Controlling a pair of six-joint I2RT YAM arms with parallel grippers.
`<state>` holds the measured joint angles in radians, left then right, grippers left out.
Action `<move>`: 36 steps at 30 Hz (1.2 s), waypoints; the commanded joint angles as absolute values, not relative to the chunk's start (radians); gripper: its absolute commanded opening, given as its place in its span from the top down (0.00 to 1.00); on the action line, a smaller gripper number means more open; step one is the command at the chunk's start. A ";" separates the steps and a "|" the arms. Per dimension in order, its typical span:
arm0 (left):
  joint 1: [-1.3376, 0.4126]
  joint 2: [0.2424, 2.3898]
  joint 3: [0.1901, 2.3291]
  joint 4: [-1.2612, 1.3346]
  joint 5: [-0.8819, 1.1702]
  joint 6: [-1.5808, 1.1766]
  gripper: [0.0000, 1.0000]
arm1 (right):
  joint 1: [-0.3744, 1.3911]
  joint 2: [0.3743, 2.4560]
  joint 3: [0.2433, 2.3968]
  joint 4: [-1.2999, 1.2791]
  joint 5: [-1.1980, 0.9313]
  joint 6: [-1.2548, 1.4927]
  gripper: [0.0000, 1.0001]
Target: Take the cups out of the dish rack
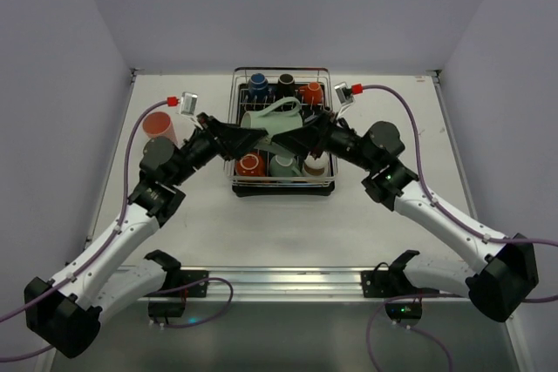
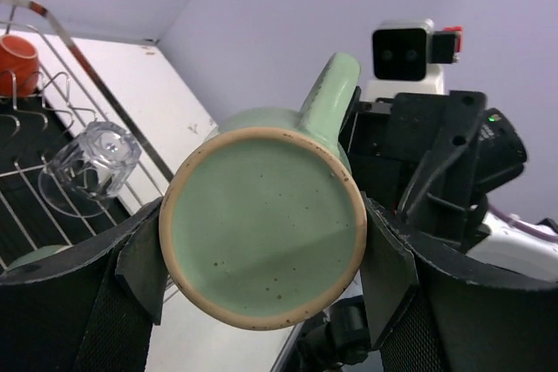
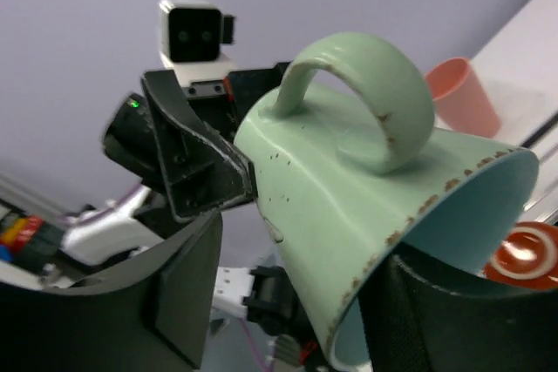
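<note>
While our left gripper (image 2: 266,267) pinches the green mug (image 3: 349,180) above the dish rack (image 1: 235,182), our right gripper (image 3: 318,294) straddling its rim with grip unclear, only the salmon cup (image 1: 159,126) stands unloaded; other cups (image 1: 285,84) sit racked.

White table (image 1: 288,224), pale lavender walls (image 1: 288,6)

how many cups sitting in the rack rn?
7. Back: blue cup, black cup, orange cup. Front: red cup, teal cup, brown cup. Middle: clear cup. Green mug overhead may hide more.
</note>
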<state>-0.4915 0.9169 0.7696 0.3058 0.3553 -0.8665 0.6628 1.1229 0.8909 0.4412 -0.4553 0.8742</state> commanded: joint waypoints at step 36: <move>-0.491 0.658 0.822 -0.463 0.026 -0.250 0.00 | 0.250 1.575 1.885 -0.969 0.219 0.255 1.00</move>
<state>-0.4950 0.7059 0.8299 -0.4335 0.0509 -0.2935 0.2558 1.4738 1.7447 -0.7952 0.1097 0.3817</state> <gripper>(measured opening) 0.998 0.120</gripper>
